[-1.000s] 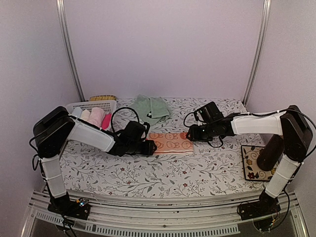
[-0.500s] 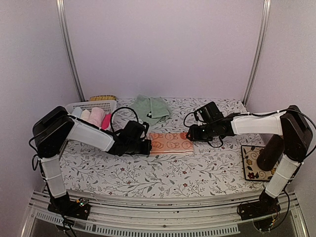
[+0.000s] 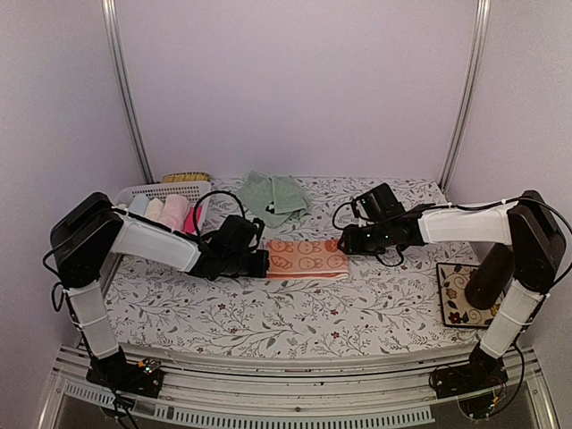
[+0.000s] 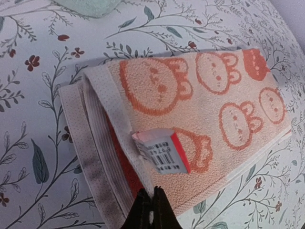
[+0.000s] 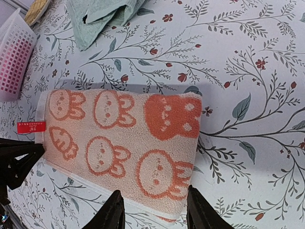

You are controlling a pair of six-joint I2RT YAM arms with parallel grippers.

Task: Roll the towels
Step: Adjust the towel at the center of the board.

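Left gripper (image 4: 150, 210) clamped on rabbit-print towel (image 4: 200, 114) at its tagged end — roll start, likely; right gripper (image 5: 155, 208), jaws apart, hovers above the opposite end.

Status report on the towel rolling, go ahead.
Left gripper shut on orange towel at its tag end. Right gripper open, jaws above the opposite end. Towel folded flat, not yet rolled. Green towel lies apart; nothing in the way.

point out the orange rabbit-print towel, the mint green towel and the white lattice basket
orange rabbit-print cloth towel (image 3: 311, 257): top external view, its middle
pale mint green cloth towel (image 3: 275, 194): top external view, its middle
white plastic lattice basket (image 3: 170, 190): top external view, far wall
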